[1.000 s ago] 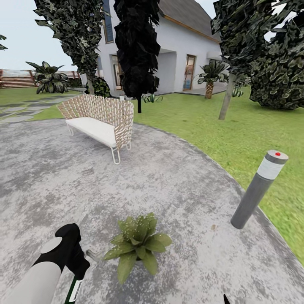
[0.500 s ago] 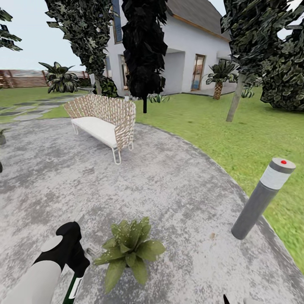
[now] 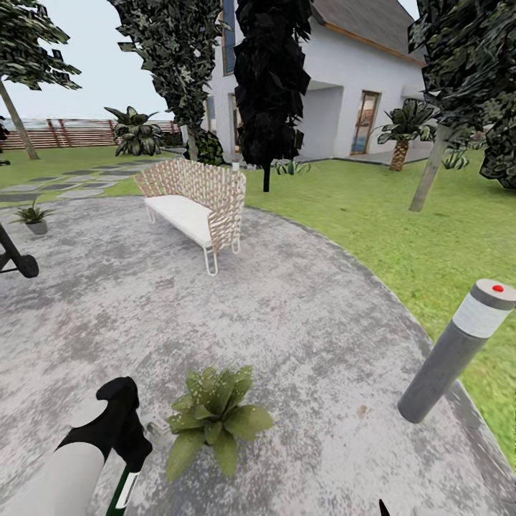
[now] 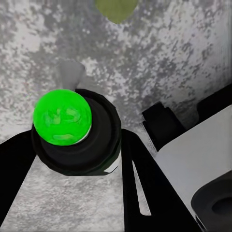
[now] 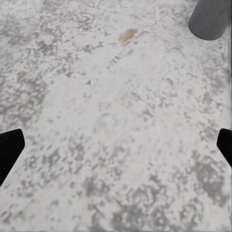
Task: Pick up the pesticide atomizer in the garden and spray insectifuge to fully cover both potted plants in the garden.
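Note:
My left gripper [image 3: 129,462] is shut on the pesticide atomizer [image 3: 124,494], a dark green bottle with a white label, held low at the view's bottom left. In the left wrist view the atomizer [image 4: 72,130] shows a bright green round top in a black collar, gripped between the black fingers [image 4: 140,179], its grey nozzle toward the patio. A broad-leaved potted plant [image 3: 213,421] stands just right of that gripper; one of its leaves [image 4: 116,8] reaches the wrist view. A thinner, spikier potted plant [image 3: 34,217] in a pale pot sits far left. My right gripper [image 5: 116,145] hangs open over bare patio.
A grey bollard light [image 3: 455,351] with a red dot leans at the patio's right edge; its base [image 5: 210,19] is close to the right gripper. A woven white bench [image 3: 197,208] stands mid-patio. A black leg [image 3: 18,259] juts in at left. Lawn, trees and a house lie beyond.
The whole head view has swung left, bringing the spikier potted plant and the black leg into view. The left arm keeps its hold on the atomizer, unchanged in the picture.

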Robot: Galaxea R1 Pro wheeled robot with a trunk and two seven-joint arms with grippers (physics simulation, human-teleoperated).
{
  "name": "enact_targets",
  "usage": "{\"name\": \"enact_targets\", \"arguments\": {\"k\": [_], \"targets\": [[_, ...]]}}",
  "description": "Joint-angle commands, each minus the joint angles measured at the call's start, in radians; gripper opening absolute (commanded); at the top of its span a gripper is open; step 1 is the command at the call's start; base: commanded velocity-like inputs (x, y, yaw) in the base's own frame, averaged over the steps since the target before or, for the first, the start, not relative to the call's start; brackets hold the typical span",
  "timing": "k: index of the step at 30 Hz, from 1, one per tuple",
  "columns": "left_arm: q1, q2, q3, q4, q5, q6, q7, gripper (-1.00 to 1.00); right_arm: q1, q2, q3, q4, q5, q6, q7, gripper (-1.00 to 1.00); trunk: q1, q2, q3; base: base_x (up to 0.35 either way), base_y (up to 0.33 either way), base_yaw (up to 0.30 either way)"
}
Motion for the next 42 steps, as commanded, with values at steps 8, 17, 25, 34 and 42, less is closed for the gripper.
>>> {"name": "enact_targets", "arguments": {"k": [8, 17, 25, 34, 42], "targets": [[0.009, 0.009, 0.006, 0.008, -0.008, 0.01, -0.01, -1.0, -0.001, 0.001, -0.007, 0.0, 0.005, -0.003, 0.008, 1.0, 0.0, 0.0, -0.001, 0.02, -0.025, 0.096], [0.009, 0.0, 0.003, -0.003, -0.007, 0.01, 0.012, -1.0, -0.001, 0.001, -0.007, 0.0, 0.005, -0.003, 0.008, 1.0, 0.0, 0.0, -0.001, 0.0, 0.0, 0.274], [0.009, -0.004, 0.013, 0.008, 0.005, 0.01, 0.056, -1.0, -0.001, 0.001, -0.008, 0.0, 0.005, -0.003, 0.008, 1.0, 0.0, 0.0, -0.001, 0.0, 0.0, 0.086], [0.009, -0.004, 0.019, 0.008, 0.005, 0.01, 0.058, -1.0, -0.001, 0.001, -0.008, -0.004, 0.005, -0.003, 0.008, 1.0, 0.0, 0.0, -0.001, 0.0, -0.226, 0.0], [0.009, -0.002, 0.019, 0.008, 0.005, 0.01, 0.06, -1.0, -0.001, 0.001, -0.007, -0.003, 0.005, -0.003, 0.008, 1.0, 0.0, 0.0, 0.004, -0.063, -0.253, 0.117]]}}
